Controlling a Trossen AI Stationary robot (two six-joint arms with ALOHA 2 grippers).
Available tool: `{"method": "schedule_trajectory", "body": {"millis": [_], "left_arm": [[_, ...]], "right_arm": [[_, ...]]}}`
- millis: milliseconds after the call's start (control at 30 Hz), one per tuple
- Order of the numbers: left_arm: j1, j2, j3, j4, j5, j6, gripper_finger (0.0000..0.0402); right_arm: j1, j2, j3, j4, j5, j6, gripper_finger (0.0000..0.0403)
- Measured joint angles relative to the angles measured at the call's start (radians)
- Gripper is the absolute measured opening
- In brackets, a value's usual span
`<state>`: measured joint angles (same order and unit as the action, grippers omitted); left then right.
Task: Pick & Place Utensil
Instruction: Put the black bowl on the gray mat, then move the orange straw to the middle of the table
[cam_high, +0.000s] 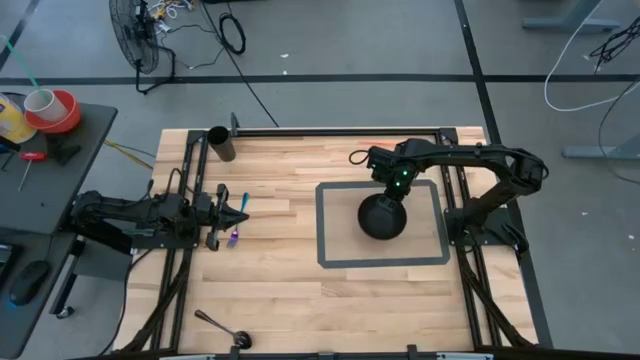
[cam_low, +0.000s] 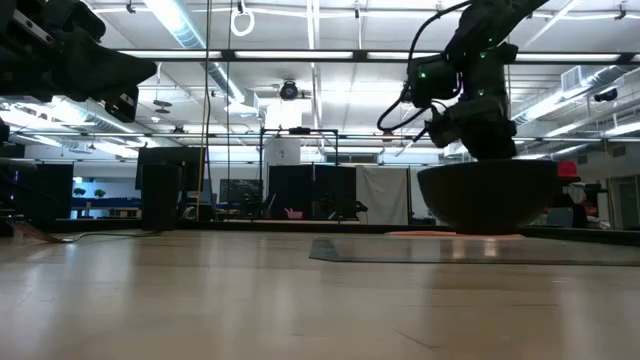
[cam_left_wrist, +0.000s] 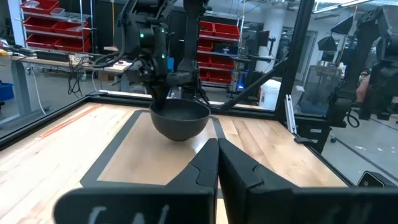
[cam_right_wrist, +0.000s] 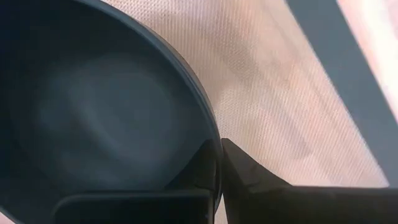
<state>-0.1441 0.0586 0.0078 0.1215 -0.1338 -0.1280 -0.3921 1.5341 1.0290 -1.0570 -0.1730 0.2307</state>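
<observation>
Two arms, operator. At nine o'clock your left gripper (cam_high: 238, 207) waits with fingers together, empty, a blue-handled utensil (cam_high: 235, 237) just beside it. Past centre, your right gripper (cam_right_wrist: 217, 163) pinches the dark round bowl (cam_high: 383, 216) rim, likely positioning it on the grey-bordered mat (cam_high: 330, 262).

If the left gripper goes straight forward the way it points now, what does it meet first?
Most likely the dark bowl ahead, which the right gripper pinches by the rim. From the left gripper, nothing seems to stand before the bowl, though depth is unclear.

Dark bowl (cam_high: 382, 217) upright on grey-bordered mat (cam_high: 335, 255), metal ladle (cam_high: 222, 330), apparently, near table's front edge.
</observation>
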Motion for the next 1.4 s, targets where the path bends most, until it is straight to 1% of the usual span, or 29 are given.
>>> {"method": "schedule_trajectory", "body": {"millis": [67, 433, 700, 800, 967, 1133, 1300, 1400], "left_arm": [[0.0, 0.0, 0.0, 0.0, 0.0, 0.0, 0.0014], [0.0, 0.0, 0.0, 0.0, 0.0, 0.0, 0.0014], [0.0, 0.0, 0.0, 0.0, 0.0, 0.0, 0.0014], [0.0, 0.0, 0.0, 0.0, 0.0, 0.0, 0.0014], [0.0, 0.0, 0.0, 0.0, 0.0, 0.0, 0.0014], [0.0, 0.0, 0.0, 0.0, 0.0, 0.0, 0.0014], [0.0, 0.0, 0.0, 0.0, 0.0, 0.0, 0.0014], [0.0, 0.0, 0.0, 0.0, 0.0, 0.0, 0.0014]], "right_arm": [[-0.007, 0.0, 0.0, 0.021, 0.0, -0.004, 0.0007], [-0.025, 0.0, -0.001, 0.021, 0.013, -0.056, 0.0014], [-0.024, 0.0, -0.039, 0.062, 0.035, -0.057, 0.0018], [-0.024, 0.0, -0.039, 0.075, 0.034, -0.049, 0.0033], [-0.024, 0.0, -0.039, 0.063, 0.039, -0.056, 0.0072], [-0.024, 0.0, -0.039, 0.028, 0.12, -0.056, 0.0111], [-0.022, -0.007, 0.005, -0.058, 0.159, -0.062, 0.0152], [-0.016, -0.032, 0.045, -0.089, 0.163, -0.07, 0.0176]]}}
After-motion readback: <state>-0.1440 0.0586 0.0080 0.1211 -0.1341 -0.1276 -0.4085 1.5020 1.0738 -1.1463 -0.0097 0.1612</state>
